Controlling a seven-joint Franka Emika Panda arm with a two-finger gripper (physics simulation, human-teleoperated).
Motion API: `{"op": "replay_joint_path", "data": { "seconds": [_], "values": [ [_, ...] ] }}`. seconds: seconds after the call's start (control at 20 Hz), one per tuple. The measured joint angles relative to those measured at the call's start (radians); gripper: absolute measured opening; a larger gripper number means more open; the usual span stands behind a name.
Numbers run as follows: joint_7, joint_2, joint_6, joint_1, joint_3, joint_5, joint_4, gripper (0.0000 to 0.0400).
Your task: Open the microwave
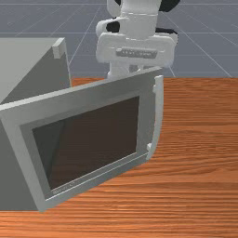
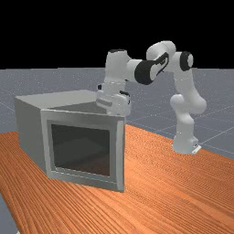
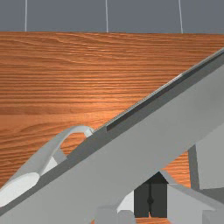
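Claw (image 3: 150, 201) clenched on nothing, inner side of part-open door (image 1: 95, 142) — panel sits toward front view's 6–7 o'clock. Push should go that way.

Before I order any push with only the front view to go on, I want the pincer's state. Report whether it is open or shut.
Observer: Shut. In the wrist view the pincer's fingers stand together, with nothing gripped between them.
Operator: Now report which side of the door it is on, and don't guess about contact.
Observer: The inner side. In the wrist view the door runs between the pincer and the handle. Whether it touches the door, I cannot tell.
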Motion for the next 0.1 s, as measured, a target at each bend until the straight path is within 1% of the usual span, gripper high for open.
{"op": "replay_joint_path", "data": {
  "seconds": [0.1],
  "values": [
    [-0.034,0.092,-0.094,0.011,0.004,0.010,0.146,0.0030]
  ]
}}
